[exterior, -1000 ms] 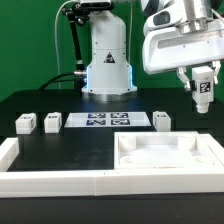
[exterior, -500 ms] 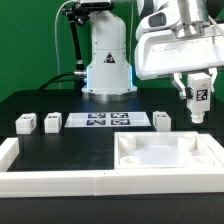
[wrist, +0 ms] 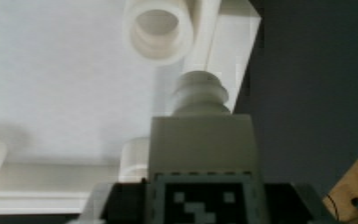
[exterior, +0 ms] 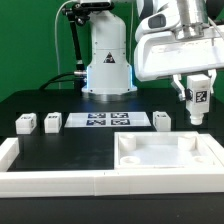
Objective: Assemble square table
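Black table (exterior: 100, 142) filled the exterior view, with a green wall behind. White robot base (exterior: 108, 60) stood at the far middle; the arm (exterior: 170, 45) reached in from that view's upper right.

Tabletop (exterior: 165, 138), a white square tray with raised walls, lay on the table at the near right of the exterior view. Two long white bars, one along the left (exterior: 8, 150) and one along the front (exterior: 50, 180), met at the near left corner, the front one running on in front of the tabletop.

Marker board (exterior: 105, 121) lay flat in front of the base. Three loose legs sat in the same row: two (exterior: 25, 123) (exterior: 50, 122) off its left end, one (exterior: 161, 120) just off its right end.

Gripper (exterior: 200, 100) hung in the air above the far right of the tabletop, fingers partly closed and clamped on a fourth leg (exterior: 201, 96), tag facing the exterior camera.

Wrist view looked down that held leg (wrist: 202, 130), its narrow tip over the tabletop's (wrist: 69, 90) edge where white met black; a round socket (wrist: 158, 30) showed in the tray beyond the tip
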You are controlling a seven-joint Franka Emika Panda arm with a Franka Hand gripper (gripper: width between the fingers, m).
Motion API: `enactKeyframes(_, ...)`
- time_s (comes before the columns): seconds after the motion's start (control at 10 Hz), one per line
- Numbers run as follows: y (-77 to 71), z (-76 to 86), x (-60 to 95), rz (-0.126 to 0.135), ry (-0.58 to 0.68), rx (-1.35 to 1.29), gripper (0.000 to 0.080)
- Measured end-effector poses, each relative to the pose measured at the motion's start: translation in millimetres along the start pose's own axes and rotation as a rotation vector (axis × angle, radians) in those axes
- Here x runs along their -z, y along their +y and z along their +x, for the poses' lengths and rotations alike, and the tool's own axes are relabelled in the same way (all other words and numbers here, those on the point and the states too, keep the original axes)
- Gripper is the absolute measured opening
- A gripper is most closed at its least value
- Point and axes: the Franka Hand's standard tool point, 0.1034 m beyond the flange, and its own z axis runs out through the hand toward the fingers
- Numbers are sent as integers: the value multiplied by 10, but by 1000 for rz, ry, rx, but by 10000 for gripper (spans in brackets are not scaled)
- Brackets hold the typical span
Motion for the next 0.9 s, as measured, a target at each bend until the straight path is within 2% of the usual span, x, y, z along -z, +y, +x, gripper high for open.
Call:
enactKeyframes(0.2,120,253,-145,-6,25,27,285)
enactKeyframes(0.4,216,398,-233,-15,41,68,285)
enactKeyframes(0.7,203,372,-233,-16,50,71,285)
enactKeyframes(0.8,220,398,-230,-21,74,78,285)
enactKeyframes(0.9,267,424,-272,-38,140,87,285)
